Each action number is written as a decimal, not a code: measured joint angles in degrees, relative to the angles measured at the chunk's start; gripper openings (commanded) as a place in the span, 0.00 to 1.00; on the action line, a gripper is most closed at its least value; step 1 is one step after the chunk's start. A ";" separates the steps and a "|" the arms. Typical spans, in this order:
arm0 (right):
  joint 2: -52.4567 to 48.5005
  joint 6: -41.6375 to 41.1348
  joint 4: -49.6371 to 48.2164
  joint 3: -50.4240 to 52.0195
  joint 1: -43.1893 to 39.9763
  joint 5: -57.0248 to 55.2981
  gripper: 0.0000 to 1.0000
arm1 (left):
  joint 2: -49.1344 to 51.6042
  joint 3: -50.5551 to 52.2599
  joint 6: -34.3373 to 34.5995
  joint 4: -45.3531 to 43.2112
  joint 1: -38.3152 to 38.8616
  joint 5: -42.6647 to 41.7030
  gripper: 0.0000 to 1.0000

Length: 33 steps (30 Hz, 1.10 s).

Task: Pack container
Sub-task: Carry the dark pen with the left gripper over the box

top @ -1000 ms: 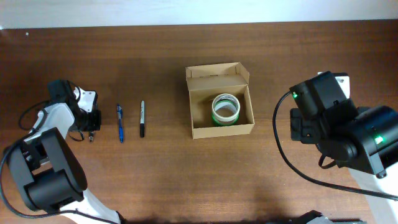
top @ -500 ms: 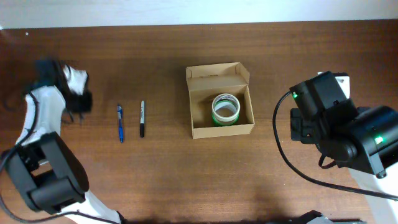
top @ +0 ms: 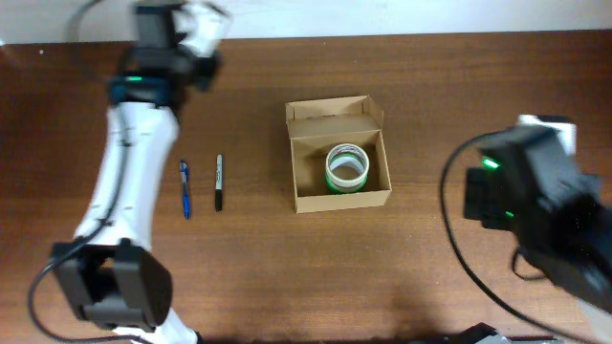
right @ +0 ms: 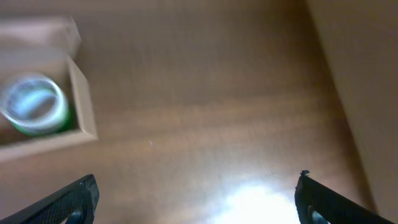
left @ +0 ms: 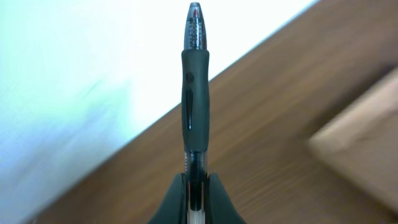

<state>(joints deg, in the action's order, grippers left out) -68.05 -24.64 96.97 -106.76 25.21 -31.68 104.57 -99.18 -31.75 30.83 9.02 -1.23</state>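
Rightward of the left gripper, well apart, sits the open cardboard box. The gripper clamps a pen pointing straight ahead; the right gripper gapes empty.

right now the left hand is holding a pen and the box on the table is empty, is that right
Not quite. The left hand does hold a pen, but the box is not empty: a green and white tape roll sits inside it, as the overhead view shows.
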 measured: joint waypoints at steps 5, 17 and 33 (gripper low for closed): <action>6.43 1.79 0.00 -6.12 0.00 -0.46 0.99 | 0.94 0.00 -2.97 -0.13 10.19 -0.39 0.01; 13.75 8.50 0.00 -11.82 0.00 -11.96 0.99 | 3.48 0.07 -8.13 12.37 20.92 -4.74 0.01; 13.75 9.66 0.00 -11.87 0.00 -16.41 0.99 | 3.87 6.86 -13.92 20.06 26.53 -13.51 0.02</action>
<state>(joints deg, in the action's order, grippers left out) -54.30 -14.98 96.97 -118.63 25.21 -48.10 108.44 -92.31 -45.67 50.89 35.55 -14.74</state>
